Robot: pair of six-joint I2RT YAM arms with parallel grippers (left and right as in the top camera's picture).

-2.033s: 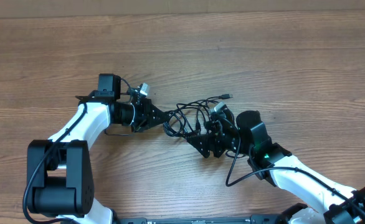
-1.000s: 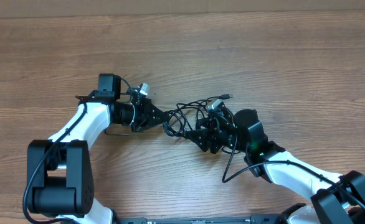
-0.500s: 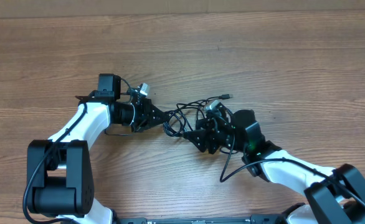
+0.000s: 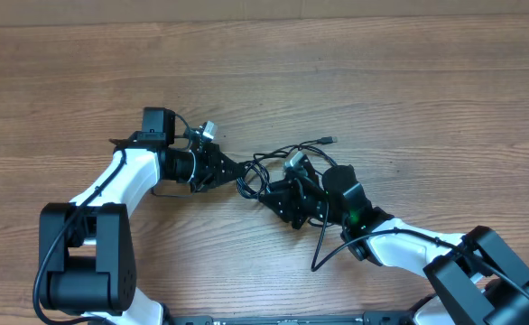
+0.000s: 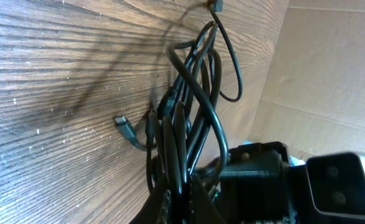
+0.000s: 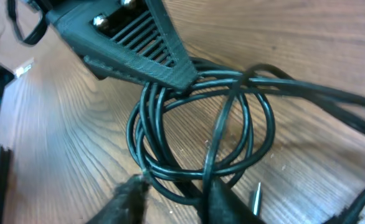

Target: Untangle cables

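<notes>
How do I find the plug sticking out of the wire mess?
Look at the middle of the wooden table, at the knot of thin black cables. One cord escapes to the upper right, and its small plug lies alone on bare wood.

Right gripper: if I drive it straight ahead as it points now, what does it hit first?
The cables: their loops lie at the tips of the right gripper. Just beyond sits the left gripper, pinching the same bundle; depth is hard to judge.

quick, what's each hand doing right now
left hand: closed, holding the cables
right hand: open around the cables, not gripping
</notes>
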